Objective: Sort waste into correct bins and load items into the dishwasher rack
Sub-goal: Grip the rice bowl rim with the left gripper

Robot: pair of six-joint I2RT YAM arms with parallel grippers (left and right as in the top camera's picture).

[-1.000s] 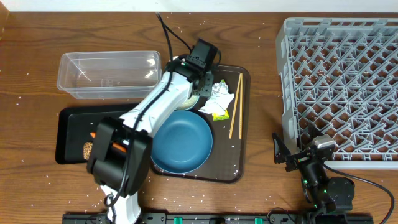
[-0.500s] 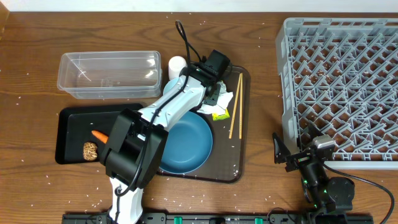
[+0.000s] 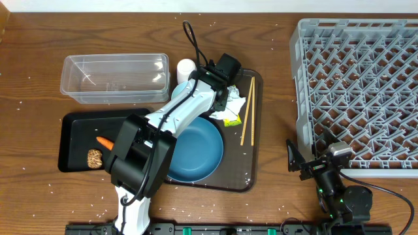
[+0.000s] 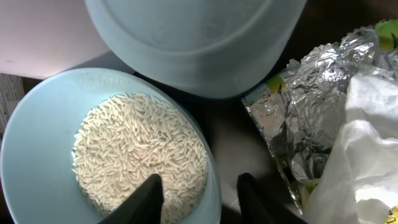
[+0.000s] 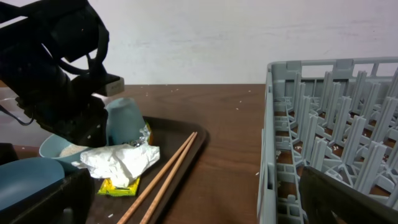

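My left gripper [image 3: 221,93] is open over the back of the brown serving tray. In the left wrist view its fingers [image 4: 202,200] straddle the rim of the bowl [image 4: 37,155], which holds white rice [image 4: 137,149]; one finger is over the rice, the other outside. The light-blue cup [image 4: 193,43] stands just beyond, and the crumpled wrapper [image 4: 311,118] lies to the right. The white cup [image 3: 186,66], blue plate [image 3: 192,151] and chopsticks [image 3: 247,111] are on the serving tray. The carrot [image 3: 104,141] and brown lump [image 3: 95,157] lie in the black tray [image 3: 72,124]. My right gripper [image 5: 205,202] is open and empty.
The clear tub [image 3: 114,78] stands empty behind the black tray. The grey dishwasher rack [image 3: 359,91] fills the right side, just behind my right gripper [image 3: 320,164]. The brown serving tray [image 3: 251,163] sits in the middle. Rice grains are scattered over the table.
My left arm swung right along the back of the serving tray, uncovering the white cup and the carrot, then held still. The right arm has not moved.
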